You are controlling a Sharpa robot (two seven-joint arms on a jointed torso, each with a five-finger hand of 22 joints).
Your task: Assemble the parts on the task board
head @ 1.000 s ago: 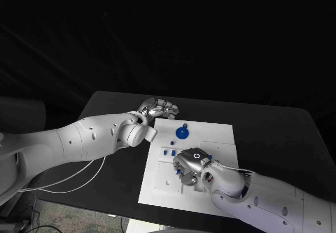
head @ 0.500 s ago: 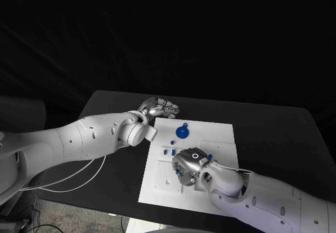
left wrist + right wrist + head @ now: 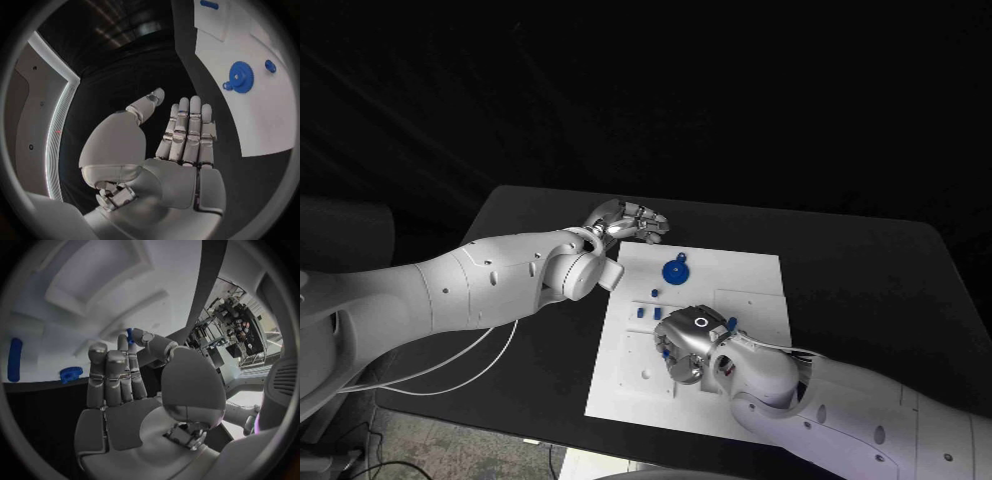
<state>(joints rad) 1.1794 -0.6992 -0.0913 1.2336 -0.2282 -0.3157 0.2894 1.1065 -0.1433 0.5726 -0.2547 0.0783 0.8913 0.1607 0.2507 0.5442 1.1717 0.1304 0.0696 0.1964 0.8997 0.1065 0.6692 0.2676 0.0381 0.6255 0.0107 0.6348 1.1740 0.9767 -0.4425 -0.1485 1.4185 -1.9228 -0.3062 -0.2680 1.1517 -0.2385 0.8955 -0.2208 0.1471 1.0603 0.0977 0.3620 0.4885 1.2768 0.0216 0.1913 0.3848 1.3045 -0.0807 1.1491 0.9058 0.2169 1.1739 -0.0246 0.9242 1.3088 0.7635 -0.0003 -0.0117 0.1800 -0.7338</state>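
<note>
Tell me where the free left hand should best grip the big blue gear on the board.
Probably by the toothed rim, from above: the gear lies flat on the board, so only its edge offers purchase. The left hand hovers just off the board's far corner.

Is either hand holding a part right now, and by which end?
The right hand pinches a small blue part between thumb and a fingertip; which end cannot be told. The left hand holds nothing.

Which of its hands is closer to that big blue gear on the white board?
Left. The left hand hovers just off the board's far corner, close to the blue gear. The right hand works lower down the task board, farther away.
</note>
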